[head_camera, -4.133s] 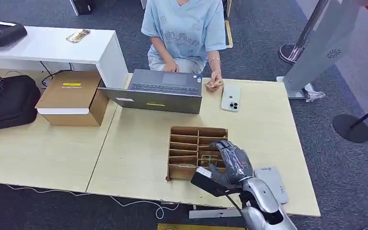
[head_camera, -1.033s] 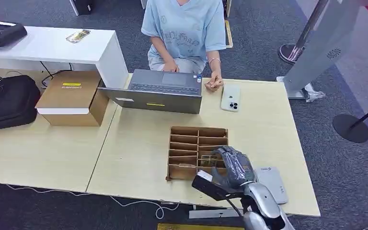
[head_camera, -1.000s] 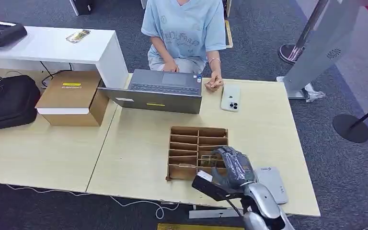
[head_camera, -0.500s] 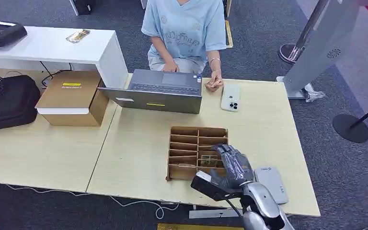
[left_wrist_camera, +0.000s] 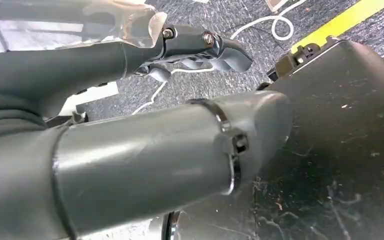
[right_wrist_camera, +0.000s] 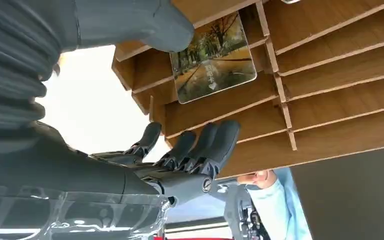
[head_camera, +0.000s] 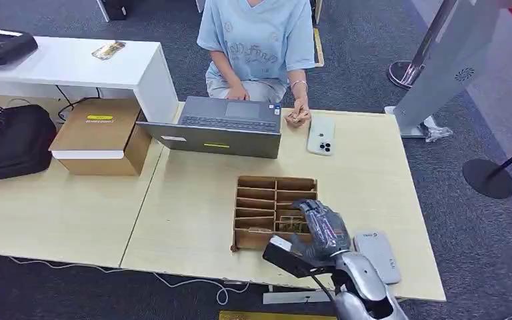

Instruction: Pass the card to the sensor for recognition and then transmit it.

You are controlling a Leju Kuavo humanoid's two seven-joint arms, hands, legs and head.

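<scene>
My right hand [head_camera: 325, 230], fingers [right_wrist_camera: 200, 150] spread and empty, hovers over the card [right_wrist_camera: 214, 59] in the cardboard organizer [head_camera: 275, 212], lower center; my left hand's [left_wrist_camera: 200, 47] fingers are open, empty.

I am looking into an office or reception-style workspace. Grey carpet [head_camera: 373, 47] covers the floor, and a person [head_camera: 257, 43] sits at a pale wooden desk [head_camera: 173, 207] with an open laptop [head_camera: 223, 127] and a phone [head_camera: 321, 136]. A white side table [head_camera: 73, 67], a cardboard box [head_camera: 100, 137] and a stanchion base [head_camera: 488, 178] stand nearby.
</scene>
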